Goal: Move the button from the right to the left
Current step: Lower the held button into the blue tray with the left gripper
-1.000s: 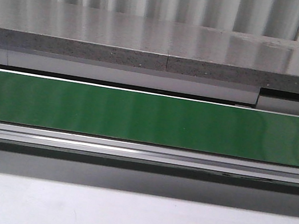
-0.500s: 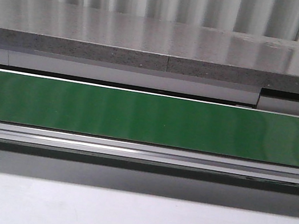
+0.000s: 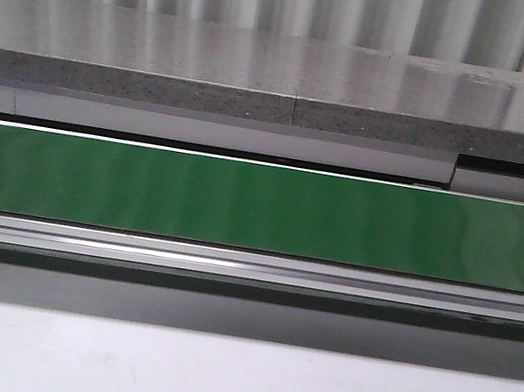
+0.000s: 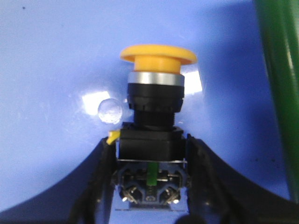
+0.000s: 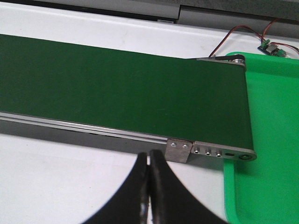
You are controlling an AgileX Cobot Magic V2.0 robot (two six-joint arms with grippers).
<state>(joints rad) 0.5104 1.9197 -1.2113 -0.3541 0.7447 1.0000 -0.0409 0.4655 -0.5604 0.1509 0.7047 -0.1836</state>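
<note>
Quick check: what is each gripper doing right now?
Left gripper: closed on the button.
Right gripper: closed, holding nothing.

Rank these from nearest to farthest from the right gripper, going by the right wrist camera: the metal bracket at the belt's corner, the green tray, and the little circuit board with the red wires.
1. The metal bracket, just beyond the shut tips of the right gripper.
2. The green tray, off to one side past the belt's end.
3. The circuit board, at the tray's far edge, beyond the belt.

button (image 4: 156, 93) has a glossy plastic yellow cap with a shiny metal ring; belt (image 3: 260, 206) looks matt green rubbery, rails (image 3: 249, 267) brushed metal, tray (image 5: 273, 140) smooth green plastic.
</note>
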